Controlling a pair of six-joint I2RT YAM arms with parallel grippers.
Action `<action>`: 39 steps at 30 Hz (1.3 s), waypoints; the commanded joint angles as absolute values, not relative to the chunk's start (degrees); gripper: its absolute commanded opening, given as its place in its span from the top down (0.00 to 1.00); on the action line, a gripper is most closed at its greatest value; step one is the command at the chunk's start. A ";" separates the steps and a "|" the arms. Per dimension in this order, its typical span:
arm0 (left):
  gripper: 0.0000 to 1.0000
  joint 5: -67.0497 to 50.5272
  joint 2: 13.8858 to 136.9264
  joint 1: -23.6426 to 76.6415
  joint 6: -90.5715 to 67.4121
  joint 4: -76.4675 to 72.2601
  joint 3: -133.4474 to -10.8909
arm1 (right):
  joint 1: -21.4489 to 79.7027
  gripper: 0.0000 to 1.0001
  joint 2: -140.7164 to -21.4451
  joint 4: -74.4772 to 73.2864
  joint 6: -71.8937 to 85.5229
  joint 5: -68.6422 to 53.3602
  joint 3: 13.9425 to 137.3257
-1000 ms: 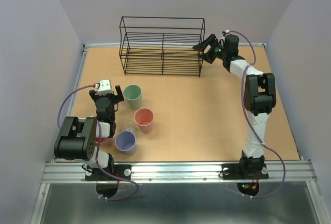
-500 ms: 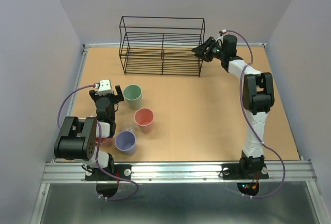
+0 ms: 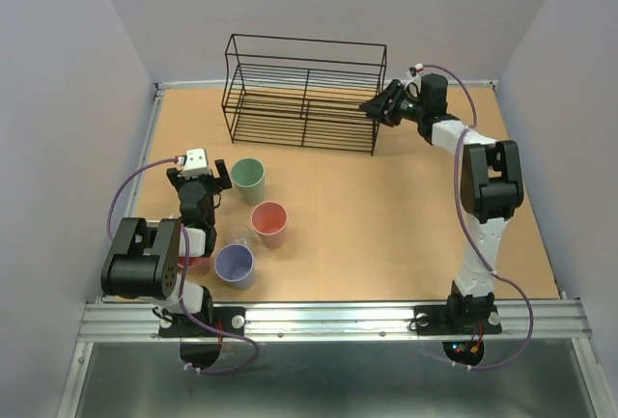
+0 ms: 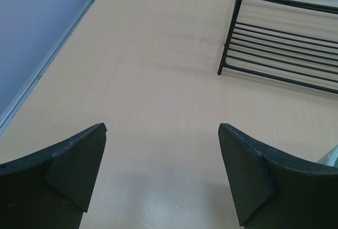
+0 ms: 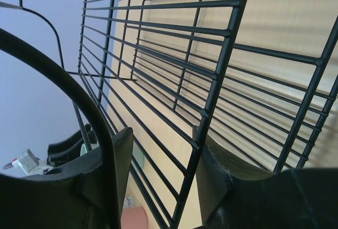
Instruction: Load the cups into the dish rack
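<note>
green cup [image 3: 248, 179], pink cup [image 3: 269, 223] and purple cup [image 3: 235, 264] stand upright on the table's [image 3: 386, 215] near left, well apart from the far dish rack [image 3: 304, 90]. left gripper [image 4: 161, 134] gapes wide, empty. right gripper [image 5: 161, 142] grips the dish rack's right end wires, half closed.

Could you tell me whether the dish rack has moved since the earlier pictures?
Yes: the dish rack has swung its right end nearer the arms, away from the far edge of the table, while its left end has barely shifted.
</note>
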State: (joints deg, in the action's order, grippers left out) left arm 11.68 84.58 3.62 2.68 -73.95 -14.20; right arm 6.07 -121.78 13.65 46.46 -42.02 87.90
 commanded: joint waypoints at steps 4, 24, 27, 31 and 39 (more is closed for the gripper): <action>0.01 12.30 83.32 3.25 2.99 -88.24 -13.80 | 6.94 0.99 -113.83 11.60 39.82 -49.48 76.04; 0.01 12.30 83.32 3.25 2.99 -88.24 -13.80 | 6.77 1.00 -90.54 7.39 34.19 -46.58 50.72; 0.01 12.30 83.41 3.25 2.99 -88.24 -13.89 | 6.77 0.99 -88.17 5.02 32.79 -45.79 49.14; 0.01 12.30 83.41 3.25 2.99 -88.24 -13.80 | 6.86 1.00 -85.53 1.59 30.68 -44.39 47.55; 0.01 12.30 83.32 3.25 2.99 -88.24 -13.80 | 6.68 0.92 -85.08 -2.46 29.09 -41.75 46.49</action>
